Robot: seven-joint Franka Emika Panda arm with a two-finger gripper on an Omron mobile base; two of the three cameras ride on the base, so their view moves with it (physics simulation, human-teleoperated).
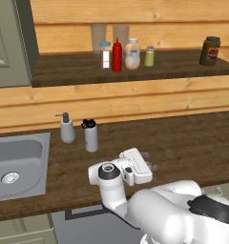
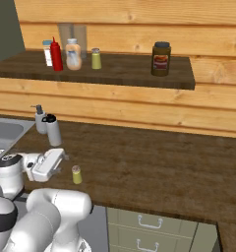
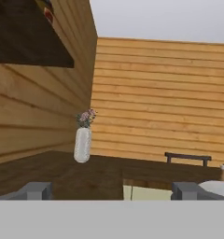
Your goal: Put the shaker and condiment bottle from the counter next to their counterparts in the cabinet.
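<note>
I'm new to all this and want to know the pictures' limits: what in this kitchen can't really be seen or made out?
- Shaker on the counter: in the left base view the gripper and hand cover it.
- Jar label: too small to read in both base views.
- Sink: cut off by the left edge in the left base view.
- Vase flowers: blurred in the hand view.

Shaker on counter, beside hand
</note>
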